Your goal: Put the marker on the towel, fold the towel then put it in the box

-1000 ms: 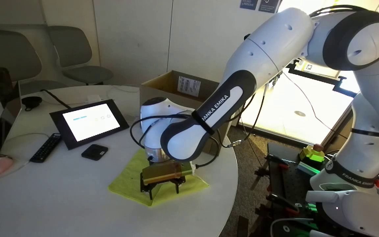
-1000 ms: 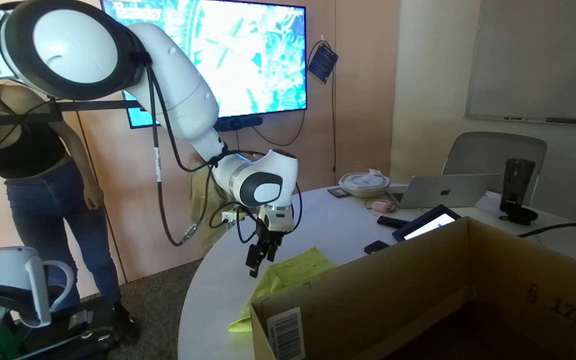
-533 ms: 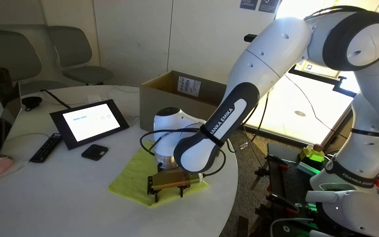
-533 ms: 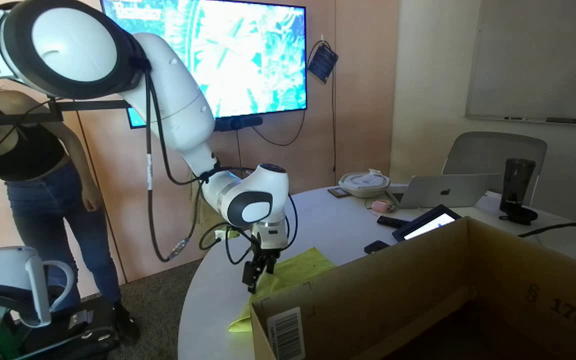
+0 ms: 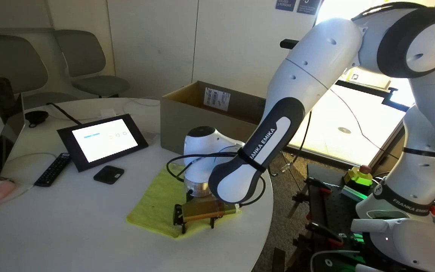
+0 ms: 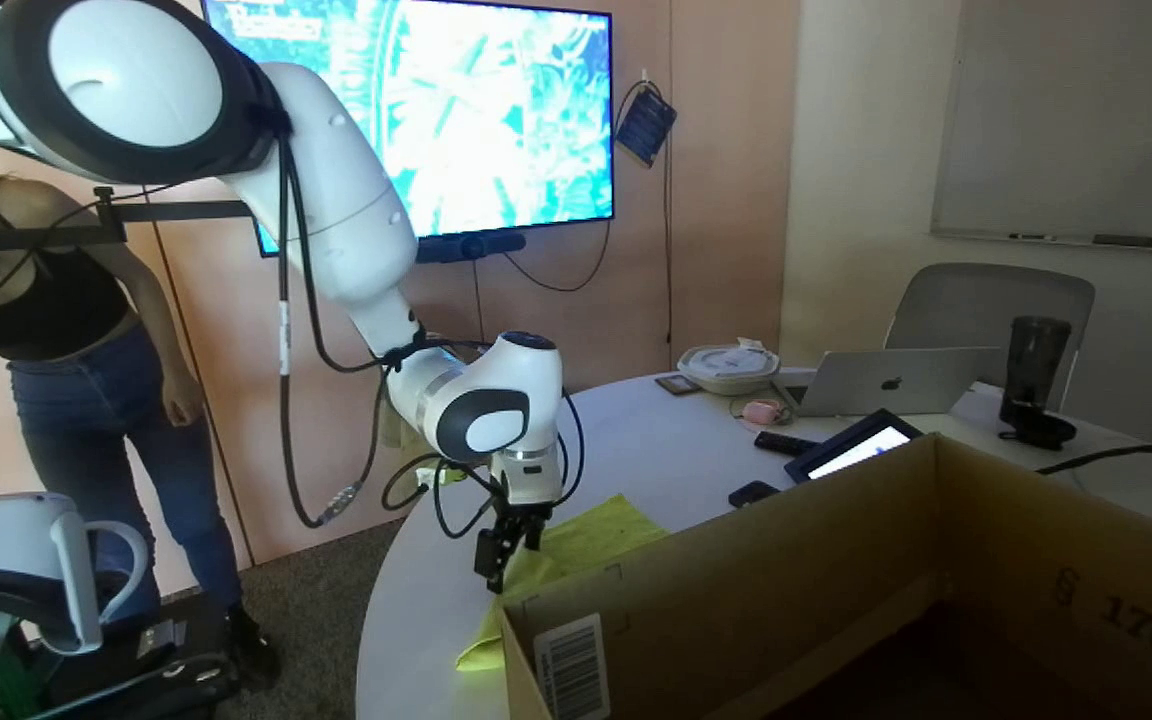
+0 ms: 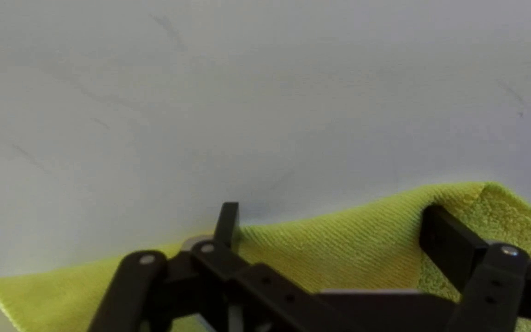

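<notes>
Near the towel [image 5: 161, 200]: box [image 5: 191, 122], tablet [image 5: 104, 139], black block [image 5: 108, 174].

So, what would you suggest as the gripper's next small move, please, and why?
I would probably close the gripper gently to pinch the towel near its edge, ready to fold it: in the wrist view the fingers stand apart with a stretch of that edge between them, and the towel lies largely spread outside the box.

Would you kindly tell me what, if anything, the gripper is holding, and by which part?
Nothing is held: the gripper stands open at an edge of the towel, not closed on any part of it.
</notes>
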`<action>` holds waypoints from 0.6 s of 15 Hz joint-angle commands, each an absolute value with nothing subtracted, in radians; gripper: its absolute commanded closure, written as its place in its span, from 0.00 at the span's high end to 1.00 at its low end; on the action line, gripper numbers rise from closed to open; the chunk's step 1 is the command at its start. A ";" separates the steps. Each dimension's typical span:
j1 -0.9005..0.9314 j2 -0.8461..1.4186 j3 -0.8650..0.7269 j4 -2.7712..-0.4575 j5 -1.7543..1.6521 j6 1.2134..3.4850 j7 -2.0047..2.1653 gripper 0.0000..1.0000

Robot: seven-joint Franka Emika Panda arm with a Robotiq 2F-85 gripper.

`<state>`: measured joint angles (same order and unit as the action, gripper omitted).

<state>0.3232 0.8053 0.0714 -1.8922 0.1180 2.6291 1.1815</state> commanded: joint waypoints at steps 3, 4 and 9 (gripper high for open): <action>0.349 0.677 0.072 -2.073 0.150 2.625 1.196 1.00; 0.355 0.655 0.076 -2.106 0.155 2.616 1.207 1.00; 0.371 0.563 0.121 -2.249 0.201 2.585 1.257 1.00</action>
